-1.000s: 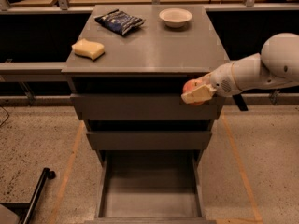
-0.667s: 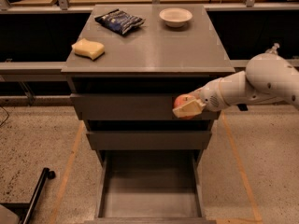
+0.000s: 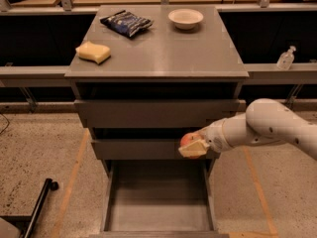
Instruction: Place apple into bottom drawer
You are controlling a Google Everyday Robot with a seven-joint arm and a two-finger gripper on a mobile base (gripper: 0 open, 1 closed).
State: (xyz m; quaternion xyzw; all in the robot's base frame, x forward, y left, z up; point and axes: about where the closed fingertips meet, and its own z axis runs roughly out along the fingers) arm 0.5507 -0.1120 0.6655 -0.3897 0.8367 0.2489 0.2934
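The transport step is in hand: the gripper (image 3: 194, 146) sits right of centre in the frame, in front of the right end of the middle drawer (image 3: 138, 148); its pale fingers are closed round the apple (image 3: 187, 139), of which only a red-orange patch shows above and left of them. The white arm (image 3: 270, 125) reaches in from the right edge, angled down toward the cabinet (image 3: 158, 68); the apple is therefore carried in the air, clear of any surface.

The bottom drawer (image 3: 158, 197) is pulled out toward the lower middle of the frame; its flat grey floor is bare. The gripper hangs above the drawer's rear right corner, close to the right wall and close to the middle drawer's front; it is well above the floor.

By my judgement the task is past the pick and short of the release; the next move calls for lowering the apple, and for shifting it left and toward the bottom of the frame so that it clears the right wall and the drawer front above; only once it is near the floor should the fingers part, since a round fruit let go from height may roll or bounce.

On the cabinet top, in the upper part of the frame, lie a yellow sponge (image 3: 93, 52), a dark snack bag (image 3: 126, 23) and a white bowl (image 3: 185, 18).
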